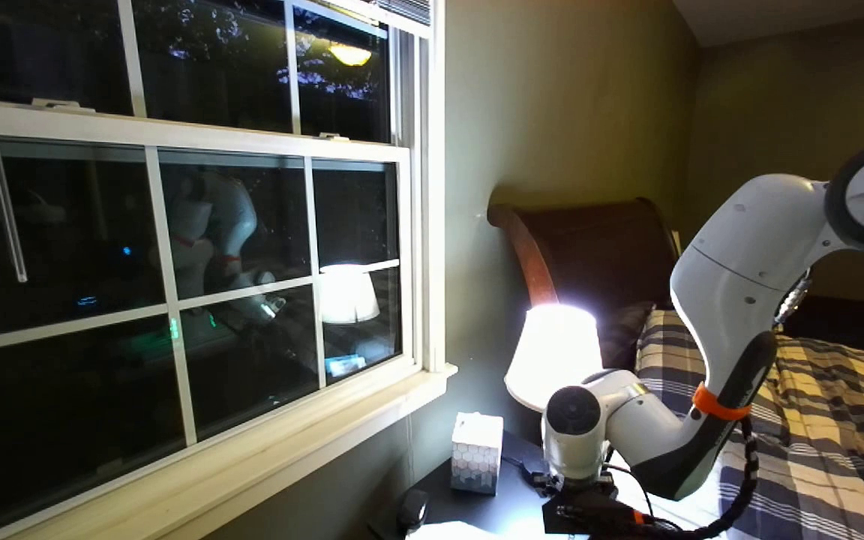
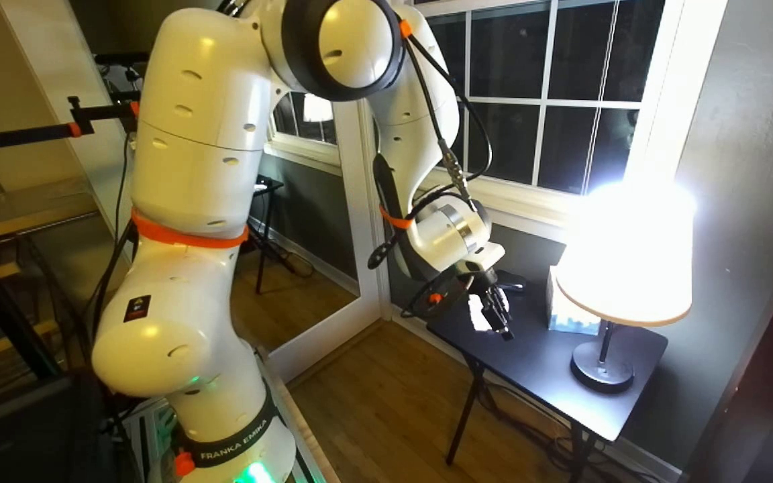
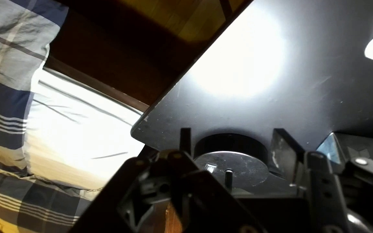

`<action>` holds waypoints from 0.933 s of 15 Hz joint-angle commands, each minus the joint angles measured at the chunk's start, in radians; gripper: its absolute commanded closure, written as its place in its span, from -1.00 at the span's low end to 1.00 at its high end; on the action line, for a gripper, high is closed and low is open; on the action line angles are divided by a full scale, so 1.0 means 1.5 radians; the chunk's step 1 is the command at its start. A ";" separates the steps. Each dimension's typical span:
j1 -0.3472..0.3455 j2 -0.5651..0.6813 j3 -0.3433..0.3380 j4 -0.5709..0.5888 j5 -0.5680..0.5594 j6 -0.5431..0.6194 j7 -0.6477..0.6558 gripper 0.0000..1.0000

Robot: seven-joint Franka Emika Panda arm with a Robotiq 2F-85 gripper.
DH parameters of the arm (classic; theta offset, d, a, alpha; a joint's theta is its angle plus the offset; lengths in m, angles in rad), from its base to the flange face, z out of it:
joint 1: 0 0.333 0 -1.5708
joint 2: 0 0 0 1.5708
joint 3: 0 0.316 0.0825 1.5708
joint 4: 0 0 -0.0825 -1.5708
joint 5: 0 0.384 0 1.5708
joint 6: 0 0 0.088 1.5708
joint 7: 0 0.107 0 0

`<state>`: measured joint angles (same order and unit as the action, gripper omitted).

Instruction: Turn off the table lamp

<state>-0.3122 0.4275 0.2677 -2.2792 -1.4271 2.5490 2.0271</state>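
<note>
The table lamp is lit; its cream tapered shade shows in both exterior views. Its thin dark stem and round dark base stand upright on the black table. In the wrist view the lamp base lies beyond and between my fingers, with a small bright rectangle on its top beside the stem. My gripper is open with nothing between the fingers. In an exterior view my gripper is over the table, apart from the lamp base. In an exterior view the arm hides the lamp's lower part.
A patterned tissue box stands near the lamp; it also shows in the wrist view. A white item and a small black object lie on the table. The window sill and a plaid bed border the table.
</note>
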 commanded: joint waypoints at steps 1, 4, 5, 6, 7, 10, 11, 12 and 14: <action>0.090 0.073 -0.105 0.077 -0.032 0.003 0.100 0.34; 0.129 0.116 -0.155 0.126 -0.031 0.002 0.157 0.78; 0.138 0.130 -0.165 0.140 -0.029 0.002 0.171 0.95; 0.146 0.142 -0.175 0.154 -0.035 0.002 0.194 1.00; 0.153 0.154 -0.182 0.167 -0.035 0.002 0.212 1.00; 0.169 0.182 -0.205 0.197 -0.037 -0.020 0.260 1.00; 0.173 0.189 -0.212 0.206 -0.038 -0.028 0.277 1.00; 0.177 0.195 -0.219 0.215 -0.045 -0.035 0.296 1.00; 0.180 0.207 -0.229 0.232 -0.054 -0.054 0.322 1.00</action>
<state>-0.0654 0.6946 -0.0449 -1.9806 -1.4619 2.5059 2.4145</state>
